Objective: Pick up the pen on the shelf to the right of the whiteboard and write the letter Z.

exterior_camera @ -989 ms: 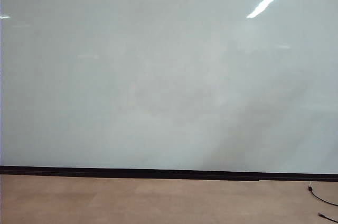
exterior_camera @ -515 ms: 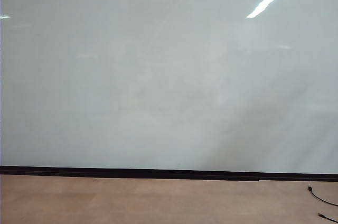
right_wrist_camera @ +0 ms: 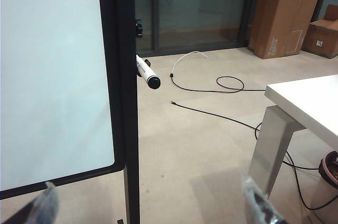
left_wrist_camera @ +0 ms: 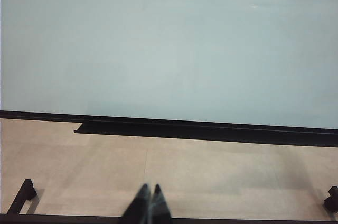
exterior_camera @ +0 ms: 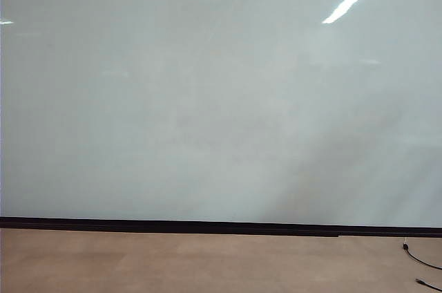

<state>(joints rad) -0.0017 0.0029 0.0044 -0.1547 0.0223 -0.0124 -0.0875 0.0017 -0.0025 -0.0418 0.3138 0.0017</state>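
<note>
We note black cable (right_wrist_camera: 222,84) coiled on beige floor (right_wrist_camera: 200,145) | white table (right_wrist_camera: 311,102) beside it | cardboard boxes (right_wrist_camera: 277,12) near glass doors (right_wrist_camera: 195,5) | second cable (exterior_camera: 421,260) beyond.

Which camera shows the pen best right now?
The right wrist view: the pen sticks out from the whiteboard's black edge, ahead of the open right gripper. The exterior and left wrist views show only board and floor, no pen.
</note>
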